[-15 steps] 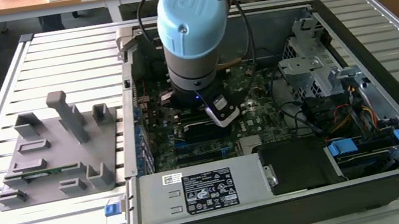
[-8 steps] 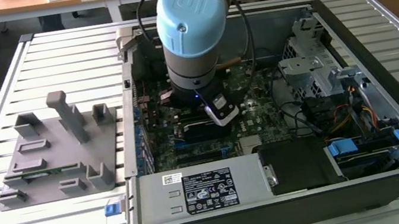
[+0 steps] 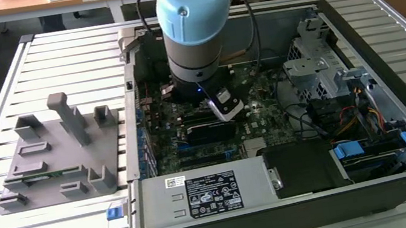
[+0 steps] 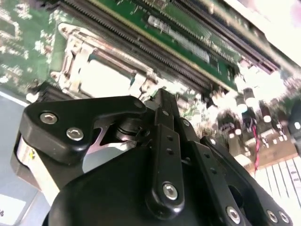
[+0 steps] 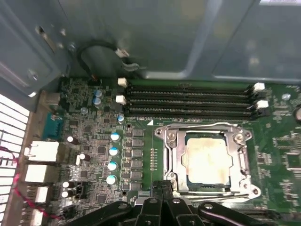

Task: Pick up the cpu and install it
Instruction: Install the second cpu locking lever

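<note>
Your cpu (image 5: 207, 159) already sits flat inside the metal socket frame (image 5: 175, 160) on the green motherboard (image 5: 141, 141), just below the long memory slots (image 5: 188, 101) in the first wrist view. The gripper (image 5: 162, 188) hangs right at the near edge of that socket, and its jaws look pressed together, holding nothing. Keep the arm straight up and move gently, so you don't bump the chip crooked or scrape the board.

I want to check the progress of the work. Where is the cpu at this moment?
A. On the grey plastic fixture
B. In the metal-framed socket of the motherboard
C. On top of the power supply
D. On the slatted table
B: in the first wrist view the cpu lies flat inside the socket frame on the green motherboard, beside the memory slots.
</note>
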{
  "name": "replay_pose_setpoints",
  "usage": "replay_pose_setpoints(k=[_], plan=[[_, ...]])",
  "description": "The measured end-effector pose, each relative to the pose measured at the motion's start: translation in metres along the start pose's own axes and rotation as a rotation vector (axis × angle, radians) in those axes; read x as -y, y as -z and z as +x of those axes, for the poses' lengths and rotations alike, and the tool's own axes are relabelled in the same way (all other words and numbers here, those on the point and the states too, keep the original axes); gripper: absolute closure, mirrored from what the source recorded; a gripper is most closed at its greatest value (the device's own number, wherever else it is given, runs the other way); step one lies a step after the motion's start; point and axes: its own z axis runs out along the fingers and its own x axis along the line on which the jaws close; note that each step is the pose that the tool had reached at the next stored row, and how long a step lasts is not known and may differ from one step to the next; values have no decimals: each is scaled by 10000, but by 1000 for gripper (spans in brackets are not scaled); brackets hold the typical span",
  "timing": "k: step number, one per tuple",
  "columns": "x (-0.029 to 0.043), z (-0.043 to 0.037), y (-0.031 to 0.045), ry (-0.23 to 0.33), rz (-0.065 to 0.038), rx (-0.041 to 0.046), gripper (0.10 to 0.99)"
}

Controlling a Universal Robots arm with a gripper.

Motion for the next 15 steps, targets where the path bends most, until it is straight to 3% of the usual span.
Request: replay_pose_setpoints(k=[6, 9, 15], plan=[[-83, -3, 228, 0, -11, 0, 980], [-87, -3, 239, 0, -63, 2, 980], [-87, -3, 239, 0, -68, 1, 980]])
